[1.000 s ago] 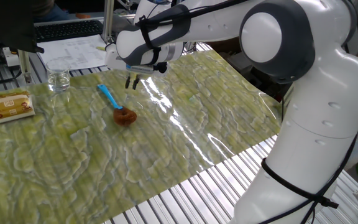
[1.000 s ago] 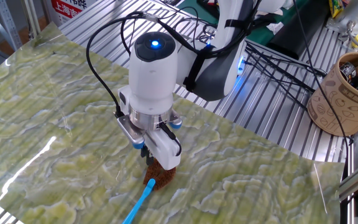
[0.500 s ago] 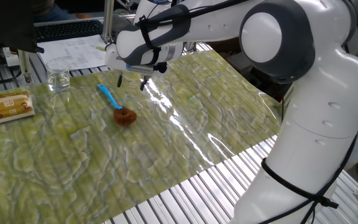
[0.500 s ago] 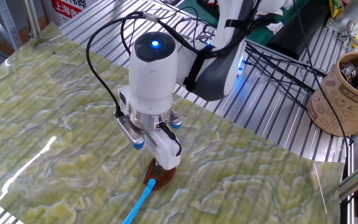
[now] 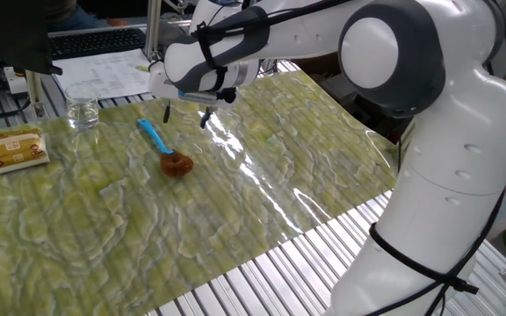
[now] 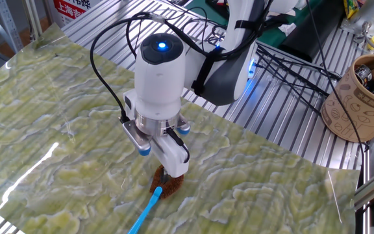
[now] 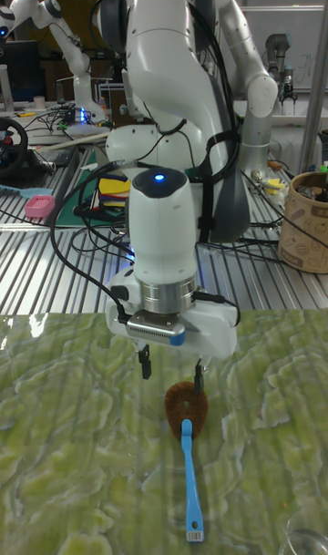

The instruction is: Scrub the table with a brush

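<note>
The brush point(image 5: 176, 163) lies flat on the yellow-green marbled sheet point(image 5: 262, 175) that covers the ribbed metal table point(image 5: 271, 268). Its blue handle point(image 5: 152, 133) points toward the far left, and its reddish-brown bristle head rests on the sheet. My gripper point(image 5: 185, 116) hovers just above and slightly behind the bristle head, open, with nothing between its fingers. From the tall fixed view the gripper point(image 7: 171, 371) stands right behind the brush head point(image 7: 185, 403), and the handle point(image 7: 189, 482) runs toward the camera. In the other fixed view the brush point(image 6: 166, 188) shows under the hand.
A tan box point(image 5: 12, 147) and a clear glass point(image 5: 83, 112) stand at the sheet's far left. Papers point(image 5: 104, 75) and a keyboard point(image 5: 95, 39) lie behind them. A brown paper cup point(image 6: 359, 97) and black cables point(image 6: 284, 65) sit on the bare slats near the robot base.
The gripper's fingers have spread from shut to open while staying above the brush head. The brush has not moved.
</note>
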Available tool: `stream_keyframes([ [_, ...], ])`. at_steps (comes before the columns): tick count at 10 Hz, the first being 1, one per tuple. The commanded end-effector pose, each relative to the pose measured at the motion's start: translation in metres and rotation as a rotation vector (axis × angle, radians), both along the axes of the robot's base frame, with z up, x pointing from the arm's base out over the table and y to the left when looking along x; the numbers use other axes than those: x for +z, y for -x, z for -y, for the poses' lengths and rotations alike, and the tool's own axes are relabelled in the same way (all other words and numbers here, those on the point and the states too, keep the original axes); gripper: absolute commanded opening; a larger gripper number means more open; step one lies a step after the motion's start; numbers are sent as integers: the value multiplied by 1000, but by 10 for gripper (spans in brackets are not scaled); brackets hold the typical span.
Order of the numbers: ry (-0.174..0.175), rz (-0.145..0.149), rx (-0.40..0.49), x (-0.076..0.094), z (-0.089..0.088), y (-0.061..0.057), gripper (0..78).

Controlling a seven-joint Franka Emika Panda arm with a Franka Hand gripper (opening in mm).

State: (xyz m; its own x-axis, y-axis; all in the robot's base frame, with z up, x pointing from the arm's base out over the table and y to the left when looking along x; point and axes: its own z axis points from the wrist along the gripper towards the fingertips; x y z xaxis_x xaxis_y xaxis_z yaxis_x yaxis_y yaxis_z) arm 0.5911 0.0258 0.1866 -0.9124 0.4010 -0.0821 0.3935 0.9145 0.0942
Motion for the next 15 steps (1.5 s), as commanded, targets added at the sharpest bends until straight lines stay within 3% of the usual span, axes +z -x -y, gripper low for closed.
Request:
stream_keyframes([
  [1,-7,18,4,-27,-2,-8,775],
  [5,-7,19,4,-29,-4,-11,775],
  [8,1,18,-10,-38,-16,-23,775],
  [15,12,15,9,-58,-21,-46,775],
])
